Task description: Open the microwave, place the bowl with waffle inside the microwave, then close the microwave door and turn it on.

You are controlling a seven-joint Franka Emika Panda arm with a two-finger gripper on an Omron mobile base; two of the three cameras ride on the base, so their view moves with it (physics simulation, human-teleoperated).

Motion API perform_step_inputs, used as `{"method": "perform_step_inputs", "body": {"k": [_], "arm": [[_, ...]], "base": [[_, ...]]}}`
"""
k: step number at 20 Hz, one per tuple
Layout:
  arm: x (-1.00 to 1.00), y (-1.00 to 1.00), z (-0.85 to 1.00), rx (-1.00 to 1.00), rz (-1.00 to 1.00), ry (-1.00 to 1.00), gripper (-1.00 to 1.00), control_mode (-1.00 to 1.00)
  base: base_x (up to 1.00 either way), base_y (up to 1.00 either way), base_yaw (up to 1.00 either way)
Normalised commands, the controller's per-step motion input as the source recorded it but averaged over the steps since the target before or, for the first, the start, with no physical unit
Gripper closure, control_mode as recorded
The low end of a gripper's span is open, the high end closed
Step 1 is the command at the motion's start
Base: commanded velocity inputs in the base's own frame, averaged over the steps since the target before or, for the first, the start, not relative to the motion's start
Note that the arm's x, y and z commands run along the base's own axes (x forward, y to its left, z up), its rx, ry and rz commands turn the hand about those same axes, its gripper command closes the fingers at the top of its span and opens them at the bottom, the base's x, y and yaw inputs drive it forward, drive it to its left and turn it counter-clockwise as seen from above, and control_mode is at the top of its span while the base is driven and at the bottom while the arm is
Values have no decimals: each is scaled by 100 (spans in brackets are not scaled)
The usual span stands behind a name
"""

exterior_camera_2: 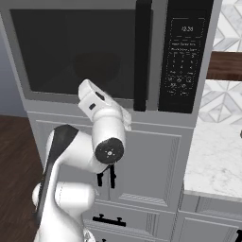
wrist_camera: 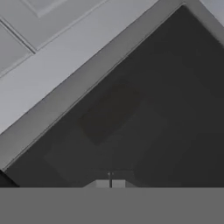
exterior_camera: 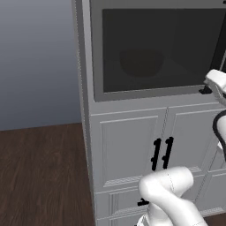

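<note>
microwave door [exterior_camera_2: 80, 52] shut | bowl [exterior_camera: 140, 62] dim behind glass | right base view: handle [exterior_camera_2: 142, 56], keypad [exterior_camera_2: 183, 52] | fingers [wrist_camera: 110, 183] clenched, empty, facing glass

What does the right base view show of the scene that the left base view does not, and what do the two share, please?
Right base view only: the black control panel beside the microwave door's long black bar handle, plus a marble counter and a tiled wall to the right.
More in the left base view: the dark wood floor and a plain grey wall left of the cabinet column.
Both: the microwave with its door closed, the bowl dimly visible behind the glass, and the grey cabinet doors below.
</note>
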Motion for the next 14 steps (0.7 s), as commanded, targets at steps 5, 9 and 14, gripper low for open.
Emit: {"method": "perform_step_inputs", "body": {"k": [5, 9, 14], "arm": [[-87, -100, 37, 10, -14, 21, 100, -100], [-69, -96, 7, 6, -29, 27, 100, -100], [-20, -73, -3, 0, -32, 31, 100, -100]], "base": [[0, 0, 0], [0, 0, 0], [0, 0, 0]]}}
